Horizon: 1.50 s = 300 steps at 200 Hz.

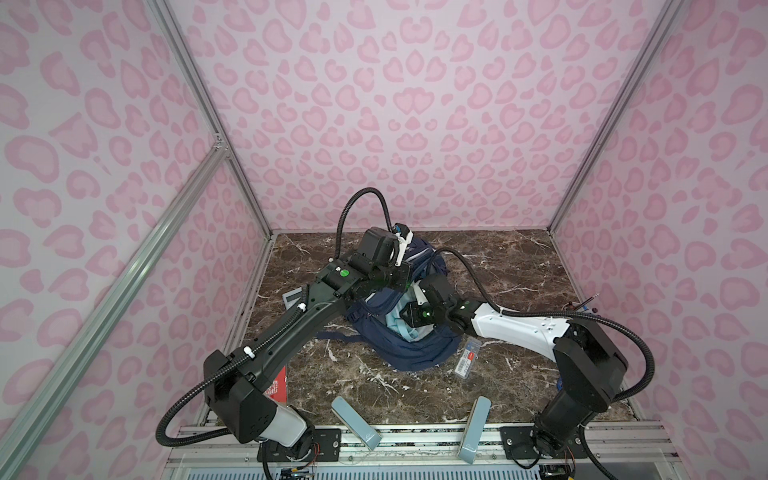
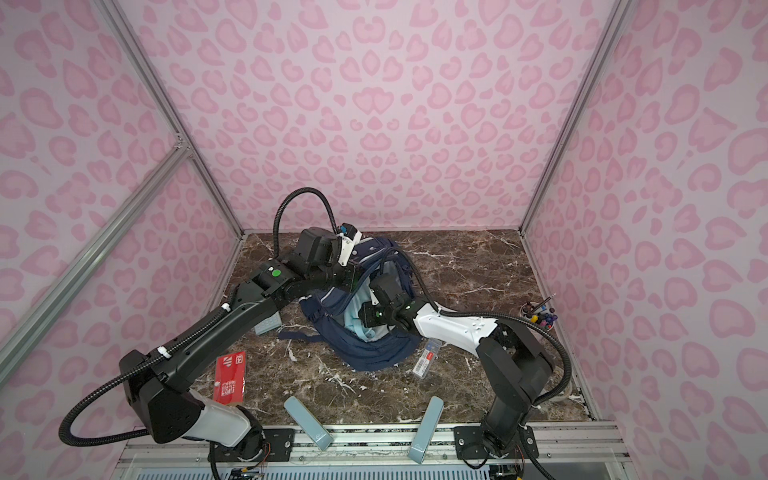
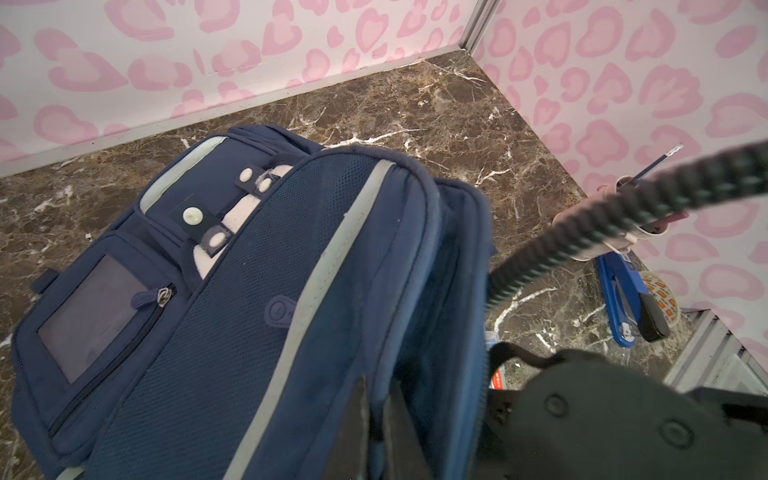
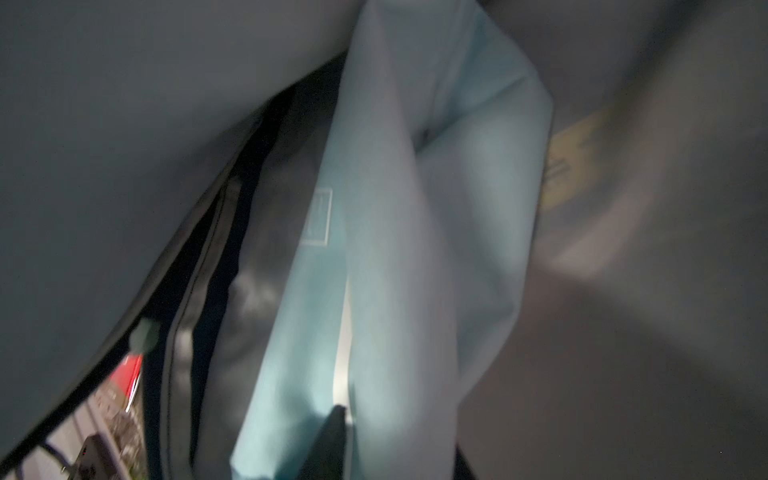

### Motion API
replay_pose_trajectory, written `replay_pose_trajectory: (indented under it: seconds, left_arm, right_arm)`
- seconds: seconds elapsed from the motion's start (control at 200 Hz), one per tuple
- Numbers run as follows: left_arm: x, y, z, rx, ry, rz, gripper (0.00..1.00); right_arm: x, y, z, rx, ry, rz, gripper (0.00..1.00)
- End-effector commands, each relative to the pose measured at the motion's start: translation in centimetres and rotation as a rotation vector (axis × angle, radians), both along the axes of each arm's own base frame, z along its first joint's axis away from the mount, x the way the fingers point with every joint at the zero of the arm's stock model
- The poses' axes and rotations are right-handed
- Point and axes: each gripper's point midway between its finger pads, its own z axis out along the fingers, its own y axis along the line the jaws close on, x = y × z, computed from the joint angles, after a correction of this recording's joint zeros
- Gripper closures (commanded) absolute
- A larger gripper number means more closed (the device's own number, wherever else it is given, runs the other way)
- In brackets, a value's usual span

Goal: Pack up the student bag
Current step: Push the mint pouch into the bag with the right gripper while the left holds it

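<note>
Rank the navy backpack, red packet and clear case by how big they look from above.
In a top view: navy backpack, red packet, clear case. Packet lies nearer the camera, so that gap is unsure.

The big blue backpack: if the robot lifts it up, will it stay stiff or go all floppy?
Probably floppy: the student bag is soft fabric, lying crumpled and sagging on the table. Where the left gripper pinches its rim, the cloth bends, so lifted there it would likely droop. Probably not slippery either: its weave looks rough.
</note>
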Motion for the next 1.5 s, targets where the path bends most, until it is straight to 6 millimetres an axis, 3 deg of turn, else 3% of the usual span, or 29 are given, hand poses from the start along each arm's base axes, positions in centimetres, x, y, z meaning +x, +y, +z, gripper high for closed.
replay_pose_trajectory:
  seconds: [0.0,0.165,0.245,0.43,0.505,0.595,0.725,0.895,0.975,1.085,1.155,1.36,1.39,1.495]
  left_arm:
    - [-0.2,-1.2,2.4,-0.091,-0.061,-0.055,0.96]
    - [0.2,-0.8,1.9,-0.076,-0.06,-0.036,0.96]
    - [0.3,-1.2,2.0,-0.09,-0.055,-0.048,0.97]
    - [0.7,-1.7,2.7,-0.101,-0.067,-0.067,0.96]
    - [1.0,-1.8,3.1,-0.12,-0.063,-0.077,0.96]
    - [0.8,-2.1,3.8,-0.139,-0.062,-0.099,0.96]
    - [0.1,-2.4,5.3,-0.164,-0.077,-0.144,0.97]
    - [-0.7,-2.1,6.6,-0.192,-0.087,-0.163,0.96]
    - [-0.9,-1.9,6.8,-0.201,-0.087,-0.167,0.96]
    - [-0.8,-1.4,6.6,-0.21,-0.082,-0.153,0.96]
    - [-0.7,-1.2,5.9,-0.206,-0.071,-0.144,0.97]
    - [1.2,0.8,2.7,-0.115,-0.07,-0.011,0.96]
    - [1.4,0.9,2.1,-0.101,-0.066,-0.002,0.96]
    - [1.9,0.7,0.1,-0.076,-0.029,0.011,0.97]
  right_arm:
    - [2.3,-0.4,1.1,0.035,-0.084,-0.128,0.4]
    - [-0.9,-4.0,0.5,0.002,-0.112,-0.181,0.35]
    - [-2.5,-4.1,0.4,0.03,-0.137,-0.155,0.43]
    - [-2.9,-1.0,-0.2,0.147,-0.172,-0.057,0.93]
    - [-2.7,0.7,0.9,0.188,-0.235,-0.024,1.0]
    - [-2.8,3.7,2.1,0.245,-0.282,0.075,1.0]
    - [-1.4,6.4,1.8,0.276,-0.282,0.125,1.0]
    - [3.2,5.8,-0.6,0.308,-0.199,-0.059,1.0]
    - [4.6,6.6,-1.2,0.358,-0.188,-0.096,1.0]
    - [5.1,8.2,-1.2,0.399,-0.175,-0.107,0.81]
    - [4.8,8.2,-1.0,0.412,-0.175,-0.111,0.7]
    - [1.8,4.3,-0.6,0.327,-0.135,-0.135,0.32]
    - [1.2,3.7,-0.8,0.3,-0.121,-0.131,0.19]
    - [-0.8,1.5,-1.2,0.207,-0.102,-0.138,0.14]
